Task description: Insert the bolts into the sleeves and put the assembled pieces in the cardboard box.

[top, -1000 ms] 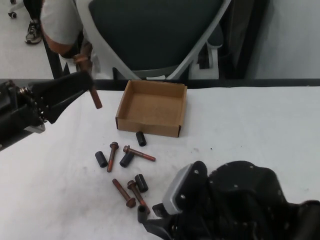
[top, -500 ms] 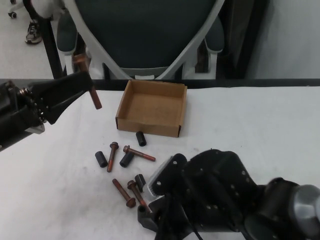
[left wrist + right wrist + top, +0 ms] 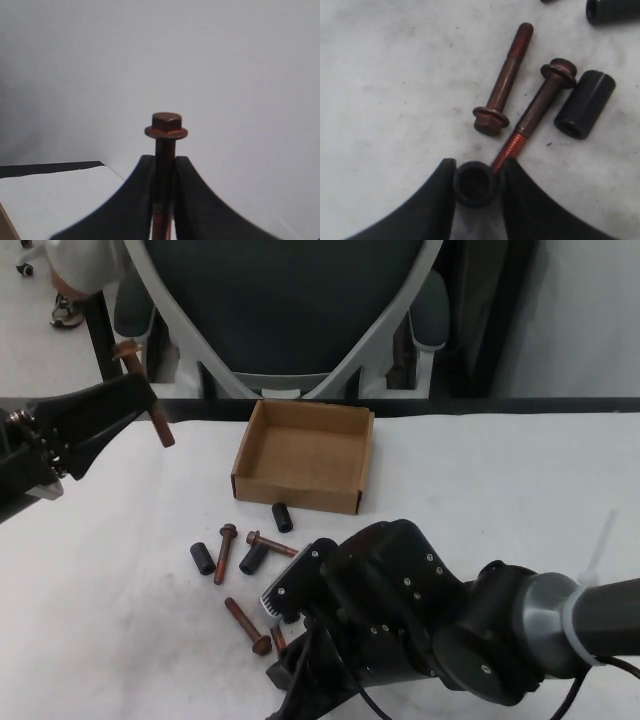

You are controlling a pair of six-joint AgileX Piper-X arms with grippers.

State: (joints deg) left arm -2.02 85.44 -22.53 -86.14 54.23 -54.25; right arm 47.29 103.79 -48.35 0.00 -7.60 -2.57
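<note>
Sliding toward the upper left of the high view, the left hand point(image 3: 140, 405) has carried its bolt point(image 3: 161, 428) farther from the cardboard box point(image 3: 296, 492) than a second ago. The head is up and the threaded end slants down above the worktop point(image 3: 520, 480). In the left wrist view the two fingers pinch the shank just under the flanged head, pressed tight on either side.

Meanwhile the right arm point(image 3: 420, 630) has swung up from the lower edge of the frame. It now hunches low over the near end of the loose pile at lower centre.

In the right wrist view the right hand point(image 3: 477, 169) is clamped on a black sleeve point(image 3: 475, 186) standing open end up, a finger touching each side. A loose bolt point(image 3: 540, 102) lies with its threaded tip against that sleeve. A second bolt point(image 3: 502, 82) and a spare sleeve point(image 3: 585, 104) lie just beside it.

The box sits at upper centre — between it and the arm lie more sleeves and bolts.
</note>
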